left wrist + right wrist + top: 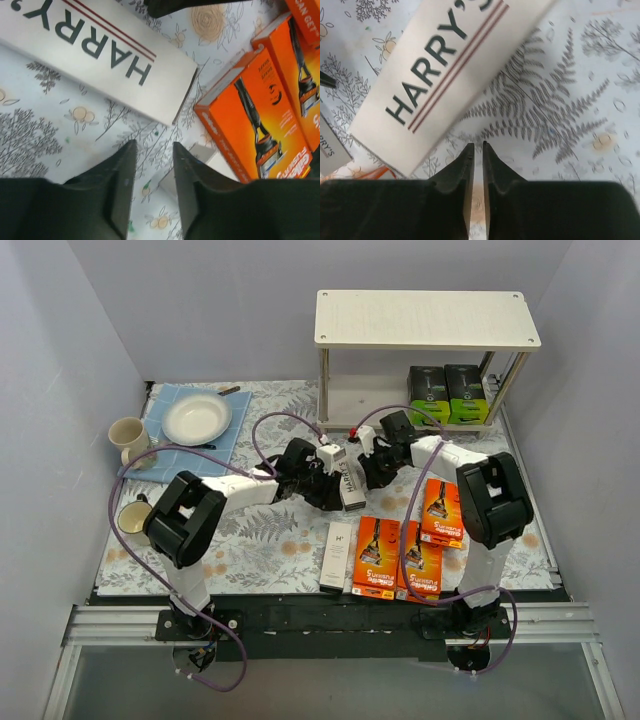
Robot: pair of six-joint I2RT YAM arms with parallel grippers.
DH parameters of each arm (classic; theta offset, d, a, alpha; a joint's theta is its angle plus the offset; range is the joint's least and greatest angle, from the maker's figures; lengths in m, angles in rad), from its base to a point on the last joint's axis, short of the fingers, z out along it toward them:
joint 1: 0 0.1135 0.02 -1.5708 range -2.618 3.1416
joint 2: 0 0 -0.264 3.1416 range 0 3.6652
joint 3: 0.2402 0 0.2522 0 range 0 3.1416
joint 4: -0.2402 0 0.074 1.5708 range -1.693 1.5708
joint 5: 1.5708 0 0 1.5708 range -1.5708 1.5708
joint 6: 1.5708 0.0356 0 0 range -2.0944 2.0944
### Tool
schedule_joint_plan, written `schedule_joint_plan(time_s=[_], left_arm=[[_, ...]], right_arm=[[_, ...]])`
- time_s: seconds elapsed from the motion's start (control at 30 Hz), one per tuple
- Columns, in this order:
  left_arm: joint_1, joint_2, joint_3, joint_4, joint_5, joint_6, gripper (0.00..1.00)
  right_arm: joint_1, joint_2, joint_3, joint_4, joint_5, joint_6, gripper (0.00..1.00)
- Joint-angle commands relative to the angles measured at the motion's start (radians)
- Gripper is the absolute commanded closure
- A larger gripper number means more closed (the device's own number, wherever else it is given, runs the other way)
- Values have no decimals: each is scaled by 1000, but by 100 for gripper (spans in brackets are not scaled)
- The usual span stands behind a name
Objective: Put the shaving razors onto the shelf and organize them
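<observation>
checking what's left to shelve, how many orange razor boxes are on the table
3: one orange box near the front edge, a second beside it, a third just behind. More may be hidden from view.

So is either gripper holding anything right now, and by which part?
Nothing is held: the left gripper is open and empty, the right gripper shut on nothing.

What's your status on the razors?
Left gripper open, empty; right gripper shut, empty. Harry's box lies between them. Two black boxes on shelf; orange boxes unshelved.
</observation>
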Motion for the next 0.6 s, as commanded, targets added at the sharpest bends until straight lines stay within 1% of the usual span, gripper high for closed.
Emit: schedule_joint_plan(time_s=[0.0, 0.03, 0.07, 0.1, 0.13, 0.2, 0.3, 0.4, 0.5, 0.53, 0.57], left_arm=[[-2, -169, -54, -60, -59, -34, 51], [-2, -198, -58, -60, -56, -54, 48], [-2, -209, -63, -60, -67, -103, 44], [-2, -216, -63, -64, -83, -129, 37], [-2, -214, -61, -65, -109, -146, 34], [-2, -202, -49, -60, -126, -165, 32], [-2, -168, -22, -58, -175, -165, 36], [-2, -156, -3, -54, -199, -171, 35], [-2, -153, 8, -48, -217, -177, 30], [-2, -153, 11, -48, -223, -177, 25], [-2, -151, 12, -48, -235, -183, 22]], right_arm=[[-24, -141, -38, 20, 52, 84, 70], [-24, -172, -46, 20, 49, 96, 64], [-24, -183, -54, 11, 20, 107, 61], [-22, -192, -75, 9, 7, 125, 61], [-21, -207, -87, 15, -1, 139, 61], [-7, -213, -127, 41, 13, 154, 64], [16, -201, -149, 70, 53, 158, 70], [33, -174, -152, 93, 85, 153, 75], [42, -132, -138, 104, 87, 153, 78], [47, -126, -124, 101, 84, 153, 79], [53, -121, -118, 100, 78, 156, 80]])
